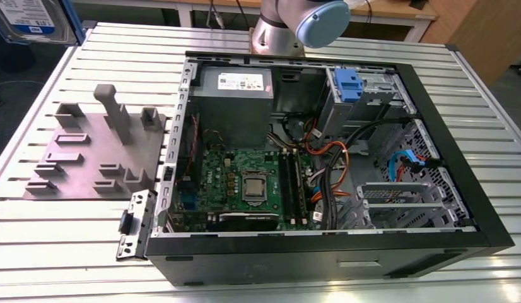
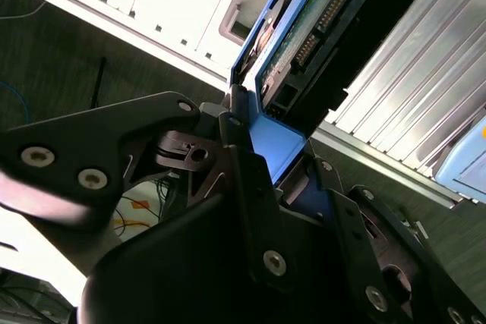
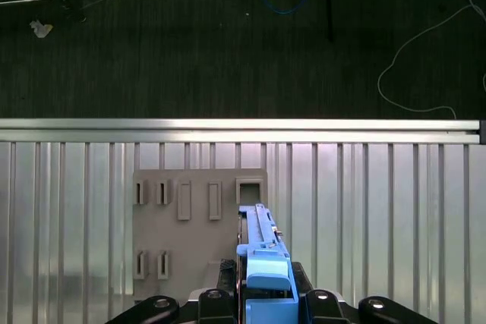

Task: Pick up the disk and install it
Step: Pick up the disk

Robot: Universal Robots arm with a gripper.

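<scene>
The disk (image 1: 29, 22) hangs in the air at the exterior view's far upper left, beyond the table's corner; its white-and-blue label and bright blue bracket show. In the first wrist view the disk (image 3: 261, 252) stands edge-on above the grey holder block (image 3: 190, 225). My gripper (image 3: 266, 305) is shut on the blue bracket end. The second wrist view shows the disk (image 2: 304, 28) from close up, its connector edge and circuit board visible. There the black fingers (image 2: 243, 180) of the gripper (image 2: 277, 161) clamp the blue bracket.
An open computer case (image 1: 462, 208) lies on the slatted metal table (image 1: 58, 252), with motherboard, cables and a drive bay carrying a blue tab (image 1: 348, 85). The grey holder block (image 1: 92, 151) with its posts sits on the exterior view's left of the case. The arm's base (image 1: 294, 25) stands behind the case.
</scene>
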